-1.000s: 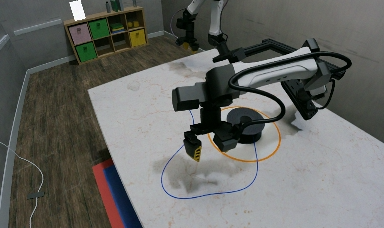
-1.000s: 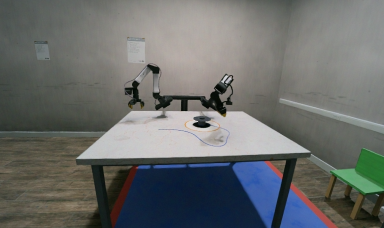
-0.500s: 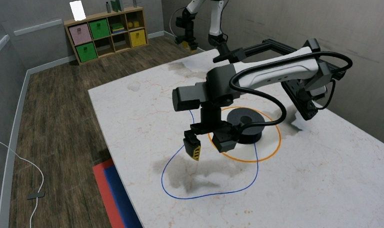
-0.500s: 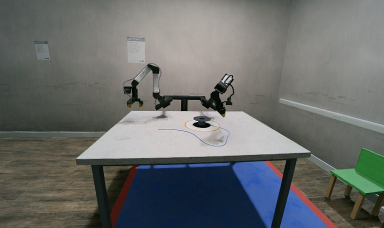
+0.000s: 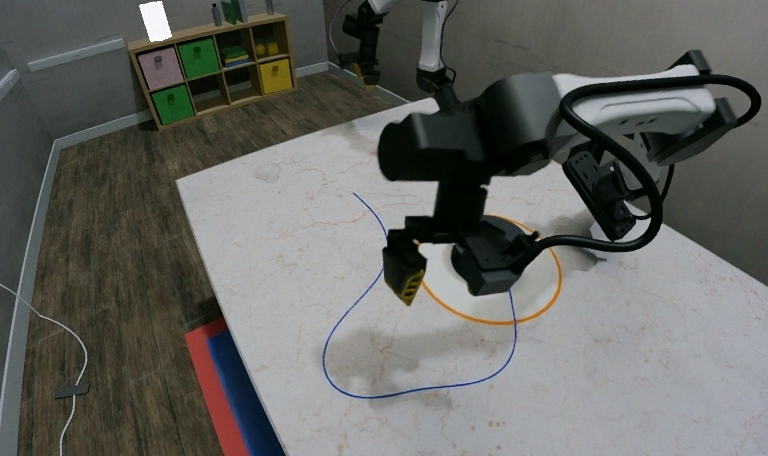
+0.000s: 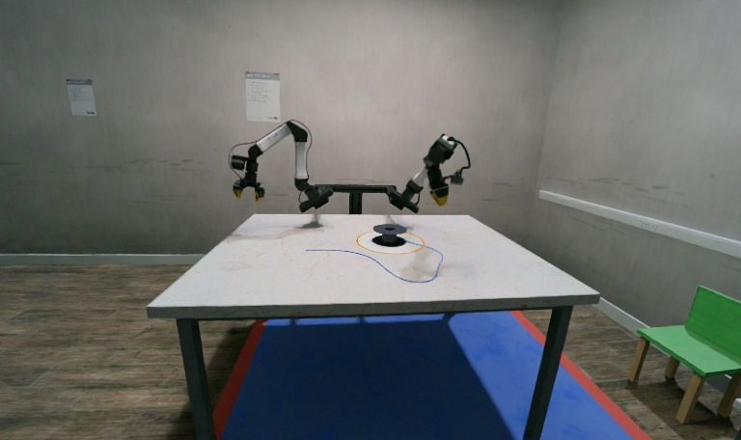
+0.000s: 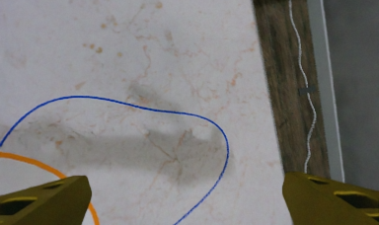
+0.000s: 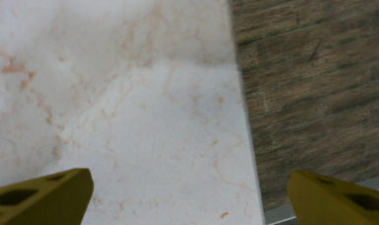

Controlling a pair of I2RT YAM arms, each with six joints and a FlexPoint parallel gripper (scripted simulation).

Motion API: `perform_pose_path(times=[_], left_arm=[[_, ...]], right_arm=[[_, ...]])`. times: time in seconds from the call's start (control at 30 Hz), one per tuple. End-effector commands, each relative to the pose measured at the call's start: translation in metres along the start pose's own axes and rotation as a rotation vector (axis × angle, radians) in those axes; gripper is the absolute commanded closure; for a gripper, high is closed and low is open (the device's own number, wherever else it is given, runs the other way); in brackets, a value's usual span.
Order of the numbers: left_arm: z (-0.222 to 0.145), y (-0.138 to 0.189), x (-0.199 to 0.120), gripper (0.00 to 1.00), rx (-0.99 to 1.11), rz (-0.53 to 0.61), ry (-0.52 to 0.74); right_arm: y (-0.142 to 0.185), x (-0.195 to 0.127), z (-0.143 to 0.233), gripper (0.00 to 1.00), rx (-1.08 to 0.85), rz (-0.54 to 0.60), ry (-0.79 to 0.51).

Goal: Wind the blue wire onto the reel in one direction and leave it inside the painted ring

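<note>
The dark reel (image 5: pixel 508 234) (image 6: pixel 389 238) lies flat inside the orange ring (image 5: pixel 561 278) (image 6: pixel 356 241) (image 7: pixel 35 161); in the top view the near arm partly hides it. The blue wire (image 5: pixel 323 354) (image 6: pixel 441 258) (image 7: pixel 228 148) leaves the reel, crosses the ring line and runs in a long, wide bend over the table to its free end. My left gripper (image 5: pixel 444 294) (image 6: pixel 439 201) (image 7: pixel 187 183) is open and empty, high above the table. My right gripper (image 5: pixel 364 79) (image 6: pixel 248 195) (image 8: pixel 189 178) is open and empty, raised above the table's other side, away from the wire.
The white table (image 5: pixel 254 225) (image 6: pixel 218 288) (image 8: pixel 163 136) has its edge in both wrist views. No other loose object shows on it. A crossbar (image 6: pixel 355 187) stands between the arm bases at the back. A green chair (image 6: pixel 682 347) and a cube shelf (image 5: pixel 212 69) stand away from the table.
</note>
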State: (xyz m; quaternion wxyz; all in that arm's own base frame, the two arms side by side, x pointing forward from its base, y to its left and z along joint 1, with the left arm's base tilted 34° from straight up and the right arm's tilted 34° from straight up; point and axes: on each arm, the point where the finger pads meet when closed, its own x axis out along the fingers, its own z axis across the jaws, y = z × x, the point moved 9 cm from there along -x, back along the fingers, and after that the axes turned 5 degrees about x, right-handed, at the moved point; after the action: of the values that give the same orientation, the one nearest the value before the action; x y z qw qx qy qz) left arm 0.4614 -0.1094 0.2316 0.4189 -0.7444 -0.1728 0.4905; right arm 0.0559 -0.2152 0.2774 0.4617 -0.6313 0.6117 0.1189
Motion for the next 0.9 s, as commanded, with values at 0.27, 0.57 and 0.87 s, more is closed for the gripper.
perform_pose_path(times=[0.27, 0.57, 0.87], left_arm=[[0.026, -0.096, -0.094, 0.0, 0.144, 0.136, 0.285], [0.064, -0.151, -0.153, 0.0, 0.248, 0.144, 0.507], [0.135, -0.209, -0.224, 0.0, 0.391, 0.058, 0.809]], right_arm=[[-0.035, -0.068, -0.046, 0.0, 0.253, -0.1, 0.144], [-0.054, -0.121, -0.068, 0.0, 0.409, -0.202, 0.232], [-0.069, -0.192, -0.083, 0.0, 0.604, -0.356, 0.321]])
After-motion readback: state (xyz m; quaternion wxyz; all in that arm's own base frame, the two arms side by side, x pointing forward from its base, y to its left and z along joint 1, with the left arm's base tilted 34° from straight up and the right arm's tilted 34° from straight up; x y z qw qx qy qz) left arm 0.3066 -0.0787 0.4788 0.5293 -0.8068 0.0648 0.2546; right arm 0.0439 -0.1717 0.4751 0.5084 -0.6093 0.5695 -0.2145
